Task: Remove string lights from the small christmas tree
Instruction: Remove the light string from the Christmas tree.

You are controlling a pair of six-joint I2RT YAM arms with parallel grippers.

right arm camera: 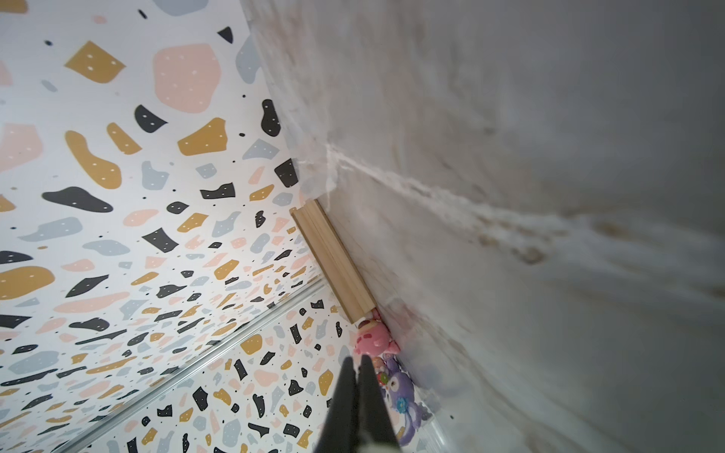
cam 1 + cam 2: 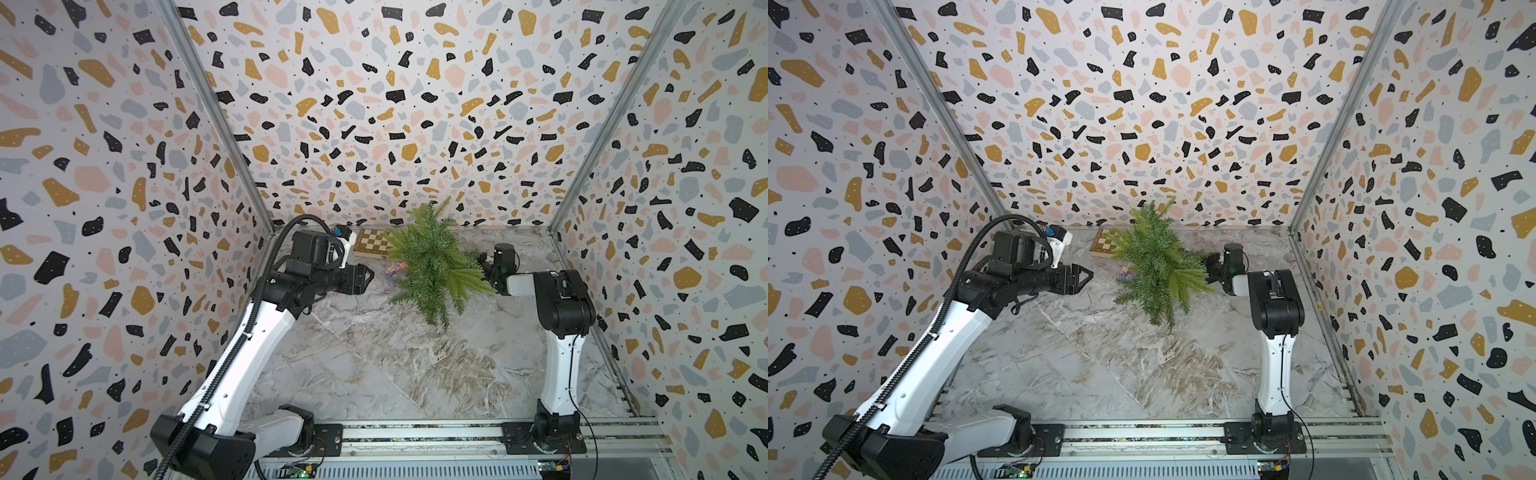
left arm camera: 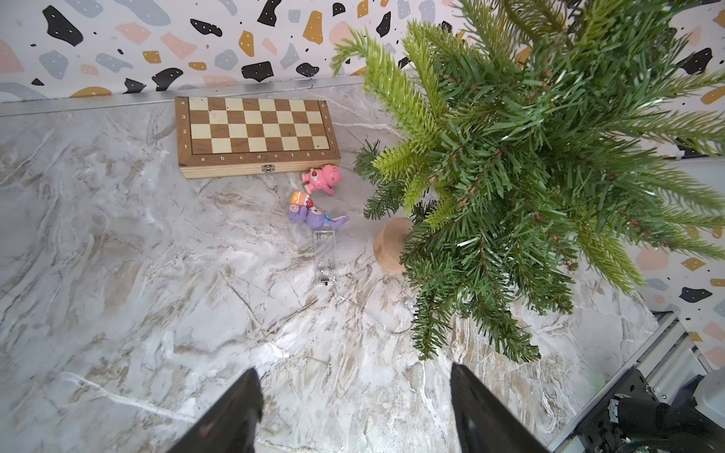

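Observation:
The small christmas tree stands at the back middle of the marble table, its green branches drooping over a tan base. In the left wrist view the string lights show as a thin clear wire that runs from a clear battery box across the table and under the tree. My left gripper hangs open left of the tree, holding nothing. My right gripper is at the tree's right side, shut, with nothing showing between its fingers.
A wooden chessboard lies against the back wall, left of the tree. A pink toy and a purple toy lie between board and tree. Patterned walls close in three sides.

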